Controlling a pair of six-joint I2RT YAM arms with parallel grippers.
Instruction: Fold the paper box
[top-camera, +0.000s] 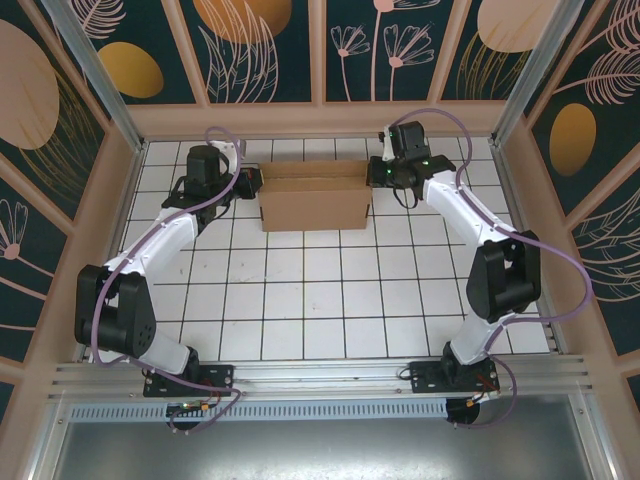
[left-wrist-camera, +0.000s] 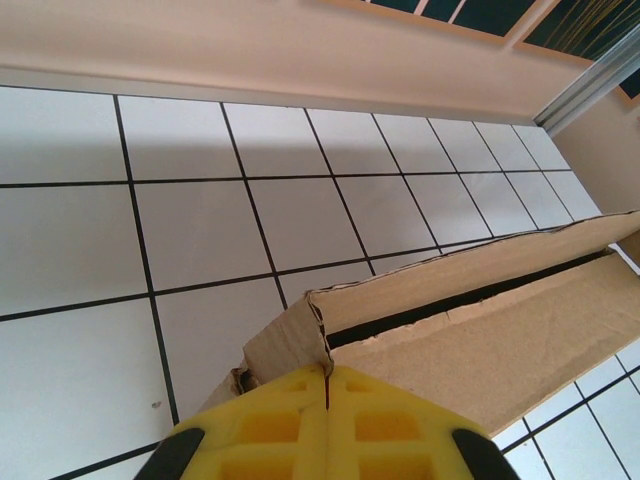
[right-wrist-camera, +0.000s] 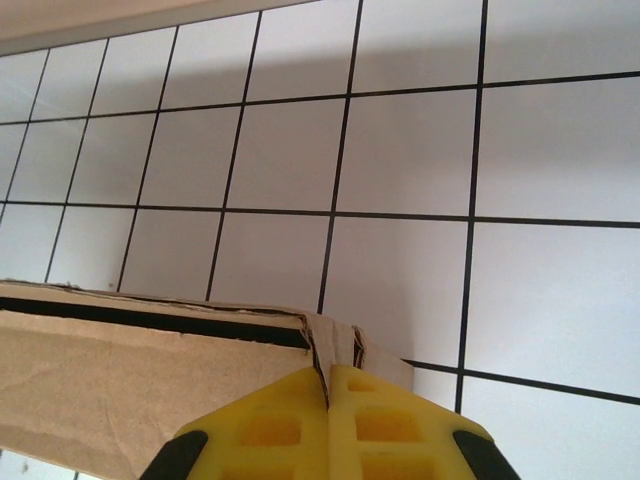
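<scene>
The paper box (top-camera: 314, 203) is plain brown cardboard, folded into a shallow rectangular form at the far middle of the tiled table. Its lid panel leaves a dark slit along the top edge (left-wrist-camera: 470, 300). My left gripper (top-camera: 248, 183) is at the box's left end, yellow fingers (left-wrist-camera: 290, 420) shut on the box's corner wall (left-wrist-camera: 285, 340). My right gripper (top-camera: 378, 172) is at the right end, its yellow fingers (right-wrist-camera: 370, 420) shut on the box (right-wrist-camera: 130, 380) at the folded end wall (right-wrist-camera: 335, 345).
The white tiled table (top-camera: 330, 300) spreads in front of the box. A beige back wall (top-camera: 320, 120) rises just behind it, with side walls left and right. Metal frame posts (top-camera: 90, 70) stand at the corners.
</scene>
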